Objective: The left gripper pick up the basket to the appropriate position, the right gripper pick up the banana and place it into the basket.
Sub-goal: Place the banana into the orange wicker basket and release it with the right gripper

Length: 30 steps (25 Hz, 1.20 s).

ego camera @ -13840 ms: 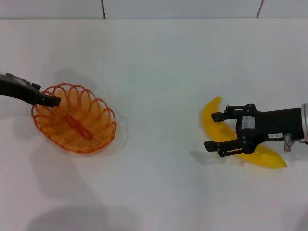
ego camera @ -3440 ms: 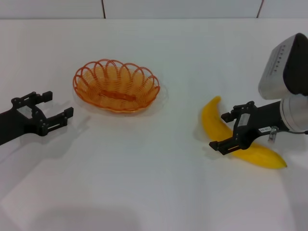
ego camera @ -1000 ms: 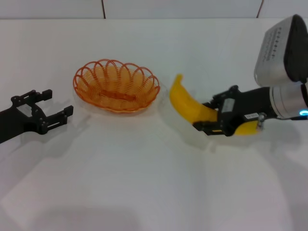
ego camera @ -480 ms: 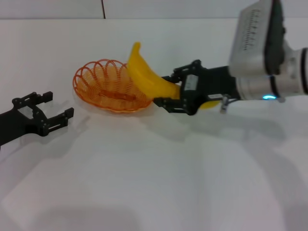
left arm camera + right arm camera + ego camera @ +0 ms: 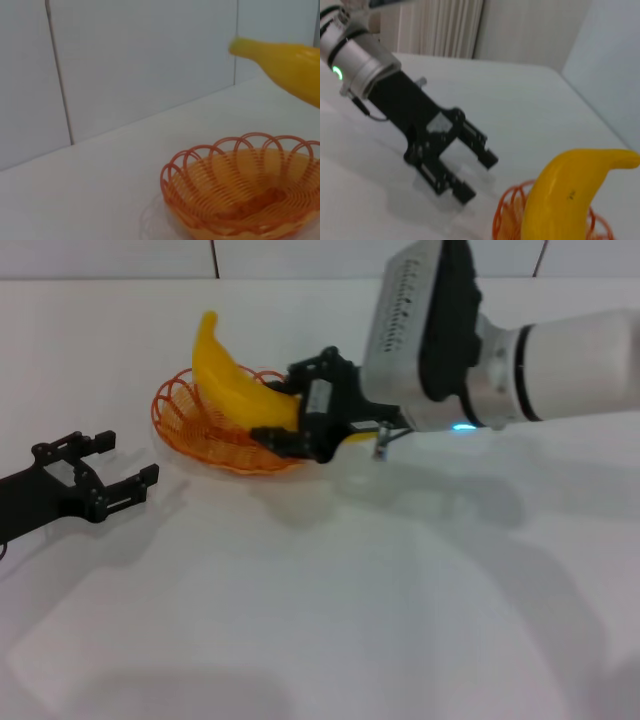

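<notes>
The orange wire basket (image 5: pixel 190 430) stands on the white table, left of centre. Above it hangs the yellow banana (image 5: pixel 232 383), tilted with one pointed end up, and my right gripper (image 5: pixel 283 415) is shut on its lower part. From the left wrist view, the banana (image 5: pixel 285 62) hovers over the basket (image 5: pixel 240 190). My left gripper (image 5: pixel 112 466) rests open and empty on the table, a short way to the basket's left. The right wrist view has the banana (image 5: pixel 567 197) in front, basket wire (image 5: pixel 507 212) below it and the left gripper (image 5: pixel 470 167) farther off.
The bulky white right arm (image 5: pixel 500 360) reaches in from the right over the table's middle. A white tiled wall (image 5: pixel 300 258) borders the table at the back. Bare table surface (image 5: pixel 330 620) lies toward the front.
My right gripper has carried the banana left, from well to the basket's right to above the basket. The basket has shifted right and toward the back, and the left gripper has moved a little and turned.
</notes>
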Motion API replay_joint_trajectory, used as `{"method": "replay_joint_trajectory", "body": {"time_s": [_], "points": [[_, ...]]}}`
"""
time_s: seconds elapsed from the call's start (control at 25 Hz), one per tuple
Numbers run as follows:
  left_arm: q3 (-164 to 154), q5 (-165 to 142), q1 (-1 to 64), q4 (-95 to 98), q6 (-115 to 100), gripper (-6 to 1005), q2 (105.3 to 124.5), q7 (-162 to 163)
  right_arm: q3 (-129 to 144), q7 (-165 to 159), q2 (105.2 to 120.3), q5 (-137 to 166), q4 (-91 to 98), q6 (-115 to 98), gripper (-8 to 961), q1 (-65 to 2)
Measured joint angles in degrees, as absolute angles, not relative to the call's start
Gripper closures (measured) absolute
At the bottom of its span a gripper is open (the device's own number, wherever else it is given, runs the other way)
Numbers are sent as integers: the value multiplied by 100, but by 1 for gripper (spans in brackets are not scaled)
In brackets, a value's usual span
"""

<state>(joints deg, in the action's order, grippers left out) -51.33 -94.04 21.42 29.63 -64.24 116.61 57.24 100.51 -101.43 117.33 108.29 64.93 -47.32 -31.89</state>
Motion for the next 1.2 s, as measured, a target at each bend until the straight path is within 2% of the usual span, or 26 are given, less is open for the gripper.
{"method": "replay_joint_trajectory", "body": {"time_s": [0.32, 0.72, 1.2], "points": [[-5133, -9404, 2176, 2962, -6425, 228, 11671, 5721, 10739, -9962, 11737, 10486, 6345, -3823, 419, -3557], [-5133, -9404, 2354, 2834, -6457, 228, 11671, 5703, 10961, -9703, 11751, 9996, 5013, -3554, 407, -4564], [-5133, -9408, 2391, 2821, -6463, 228, 11673, 5702, 11143, -9702, 11779, 9978, 4547, -3316, 393, -4831]]}}
